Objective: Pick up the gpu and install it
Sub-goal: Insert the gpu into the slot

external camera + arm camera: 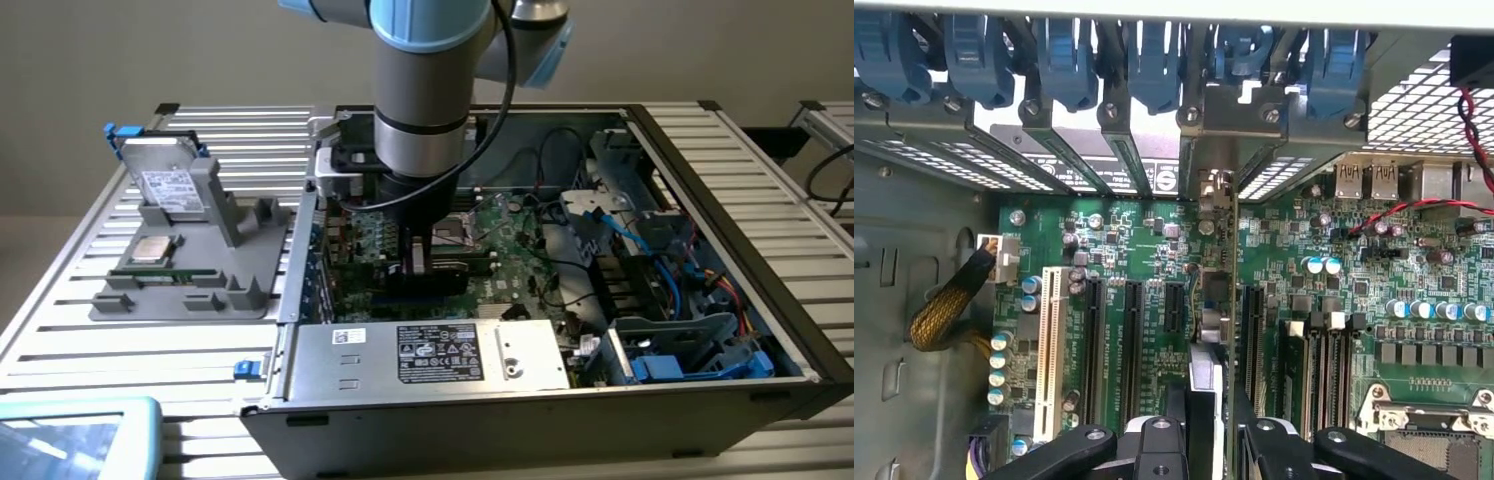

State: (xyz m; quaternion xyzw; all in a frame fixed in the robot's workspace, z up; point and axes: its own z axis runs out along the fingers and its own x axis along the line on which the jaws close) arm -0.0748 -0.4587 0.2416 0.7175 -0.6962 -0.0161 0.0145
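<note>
1. The claw point(1206, 440) is gripping the gpu point(1212, 330) edge-on, its jaws partly closed on the card.
2. The gpu is standing upright over the motherboard point(1124, 250), among the expansion slots.
3. The computer case point(747, 200) is lying open on the bench point(80, 330).

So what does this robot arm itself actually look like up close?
The arm is a thick silver-grey tube with light blue joint caps and a black band. A black cable runs down beside it. The gripper is black, with screws on its fingers.
</note>
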